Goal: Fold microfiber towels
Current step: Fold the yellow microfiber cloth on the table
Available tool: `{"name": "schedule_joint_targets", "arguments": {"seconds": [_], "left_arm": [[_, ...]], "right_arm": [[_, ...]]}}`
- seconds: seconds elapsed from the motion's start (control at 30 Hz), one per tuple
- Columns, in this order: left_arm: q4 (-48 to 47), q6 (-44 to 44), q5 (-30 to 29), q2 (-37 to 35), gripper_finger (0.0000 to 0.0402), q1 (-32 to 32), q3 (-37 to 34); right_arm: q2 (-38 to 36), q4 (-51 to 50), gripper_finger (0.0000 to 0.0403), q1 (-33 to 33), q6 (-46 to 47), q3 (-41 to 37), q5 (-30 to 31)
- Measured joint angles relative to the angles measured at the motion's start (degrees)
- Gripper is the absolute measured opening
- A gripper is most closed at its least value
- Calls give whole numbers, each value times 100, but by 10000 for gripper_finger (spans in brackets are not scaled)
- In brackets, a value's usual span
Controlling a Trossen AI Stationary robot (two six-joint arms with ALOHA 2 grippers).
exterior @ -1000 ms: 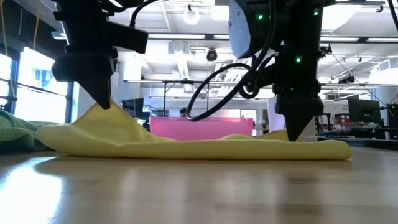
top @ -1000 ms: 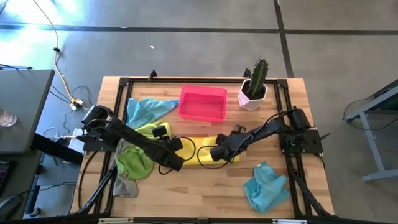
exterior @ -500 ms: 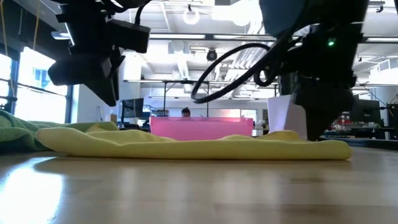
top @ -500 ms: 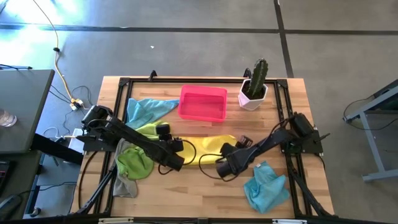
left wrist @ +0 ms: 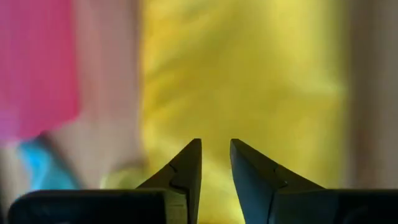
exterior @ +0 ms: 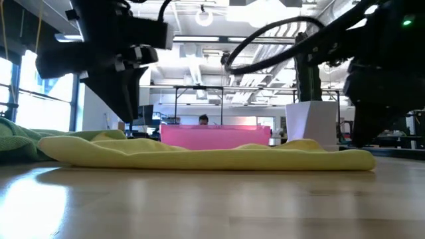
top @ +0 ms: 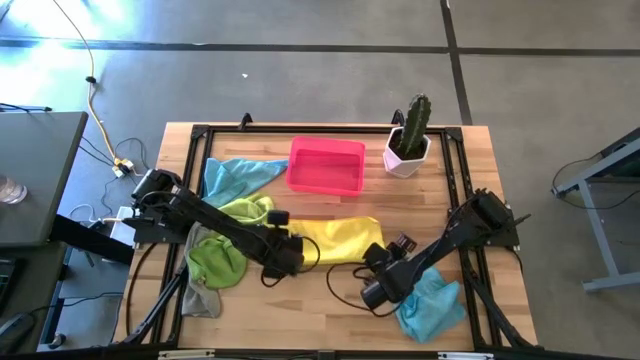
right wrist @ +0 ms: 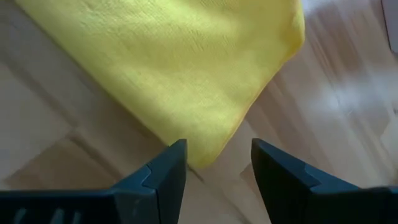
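Note:
The yellow towel (top: 335,238) lies flat as a folded strip in the middle of the table (exterior: 212,158). My left gripper (top: 290,260) hovers over the towel's left end (left wrist: 249,74), fingers a little apart with nothing between them (left wrist: 216,152). My right gripper (top: 372,290) stands open just off the towel's near right corner (right wrist: 205,155), wide gap empty (right wrist: 217,155). Light blue towels lie crumpled at the near right (top: 430,305) and far left (top: 235,175). Lime green towels (top: 215,260) and a grey one (top: 200,300) are heaped at the left.
A pink tray (top: 325,165) stands behind the yellow towel, and a potted cactus (top: 408,140) at the far right. Black frame rails run along the table's edges (top: 200,140). Bare wood shows along the near edge (top: 320,310).
My left gripper has let go of the yellow towel's left end, moved sideways and rolled. That end, held up in a peak before, has dropped flat. My right gripper has left the towel's right end and swung toward the table's near edge and right, rolling as it went.

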Motion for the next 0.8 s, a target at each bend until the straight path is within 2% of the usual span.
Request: {"name": "schedule_joint_targets", "arguments": {"seconds": [0.17, 0.3, 0.57, 0.7, 0.8], "left_arm": [[693, 891, 563, 0, 74, 11, 1], [715, 1187, 1035, -26, 74, 132, 2], [732, 1142, 1286, -29, 74, 398, -45], [835, 817, 1642, -202, 74, 424, -537], [1136, 418, 1671, -399, 74, 395, -1012]], "right_arm": [[0, -47, 171, 312, 525, 0, 205], [-2, -258, 171, 642, 1200, 0, 460], [-2, -467, 171, 1160, 2554, 0, 1390], [-2, -592, 171, 1289, 2856, 0, 1665], [-2, -725, 171, 1310, 3010, 0, 1828]]}}
